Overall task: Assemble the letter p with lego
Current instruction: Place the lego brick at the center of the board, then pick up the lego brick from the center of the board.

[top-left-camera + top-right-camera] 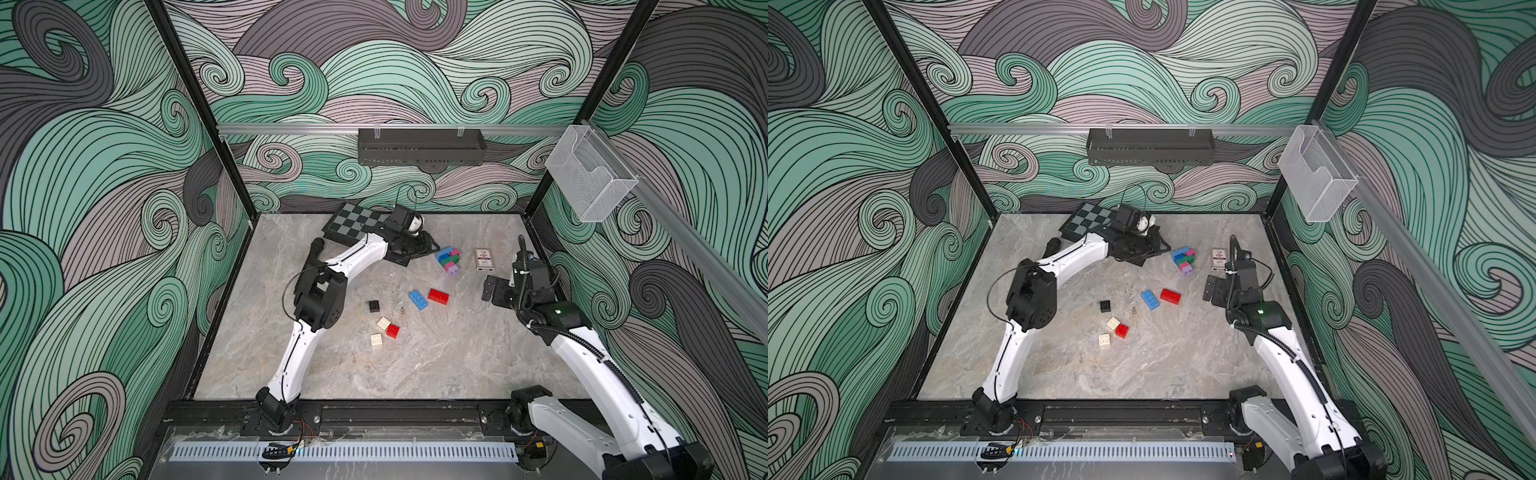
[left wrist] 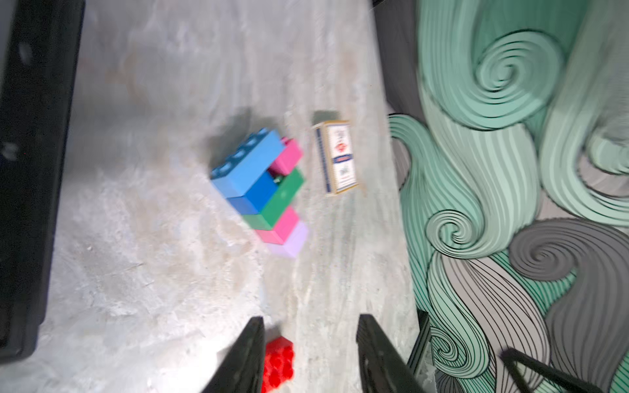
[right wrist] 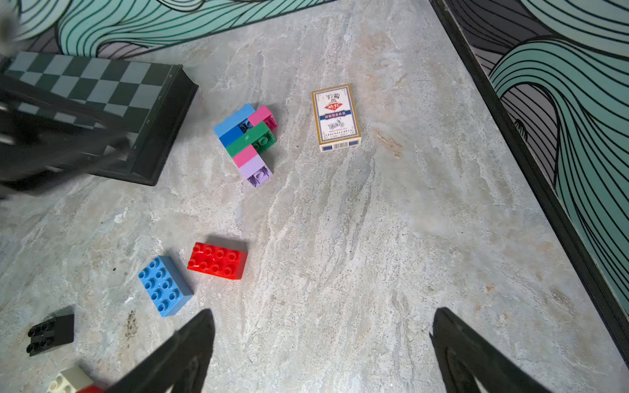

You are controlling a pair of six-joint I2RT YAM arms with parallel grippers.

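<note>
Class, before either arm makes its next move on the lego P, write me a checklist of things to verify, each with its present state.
1. Left gripper free: ok, jaws apart, nothing gripped.
2. Right gripper free: ok, wide open, empty.
3. Lego model clear of the card box: ok, a gap between them.
4. Model upright: not ok, lying on its side.
5. Model's joints fully pressed: cannot tell.
6. Spare red brick and blue brick studs up: ok.
</note>
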